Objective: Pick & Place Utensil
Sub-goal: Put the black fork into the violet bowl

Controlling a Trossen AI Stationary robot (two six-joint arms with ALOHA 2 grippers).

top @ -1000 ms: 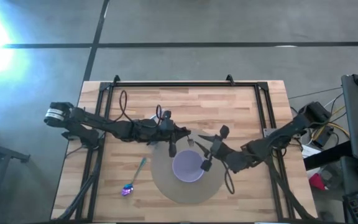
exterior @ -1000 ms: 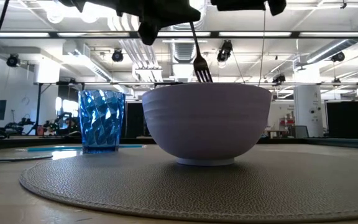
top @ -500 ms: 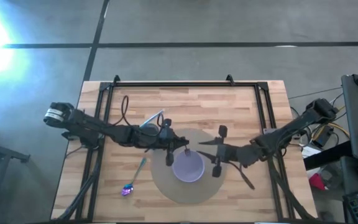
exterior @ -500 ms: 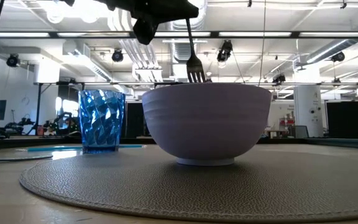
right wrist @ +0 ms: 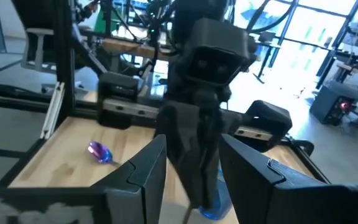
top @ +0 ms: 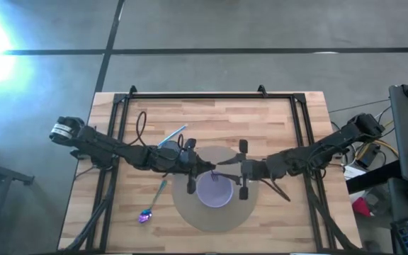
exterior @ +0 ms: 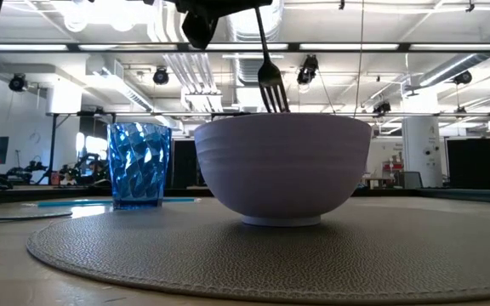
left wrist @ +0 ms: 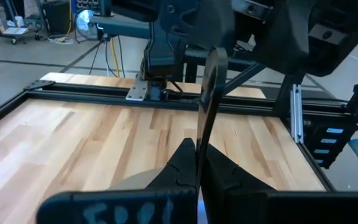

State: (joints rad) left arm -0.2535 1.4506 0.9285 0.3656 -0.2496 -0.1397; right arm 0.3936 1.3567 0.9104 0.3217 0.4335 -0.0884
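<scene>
left end effector (top: 205, 168) is clamping a dark fork (exterior: 268, 72) by its handle, fingers tight together on it; the fork is hanging nearly upright, tines down, with the tips just inside the rim of the lavender bowl (top: 214, 190) directly beneath the end effector. in the left wrist view the fork handle (left wrist: 208, 118) is standing up between the two dark fingers (left wrist: 182, 163).

right end effector (top: 241, 171) is facing the left one from just across the bowl, near its rim; its fingers (right wrist: 146, 173) are standing apart with nothing between them, and the left arm's wrist is showing through the gap.

the bowl is sitting in the middle of a round grey placemat (top: 241, 214) under both end effectors. behind the left end effector, on the side away from the bowl, a blue faceted tumbler (exterior: 139, 164) is standing upright. farther out on that same side a teal-handled spoon (top: 152, 203) with an iridescent purple bowl is lying on the wooden worktop (top: 275, 127), off the mat's edge. a light blue utensil (top: 171, 135) is lying at an angle beyond the left arm.
</scene>
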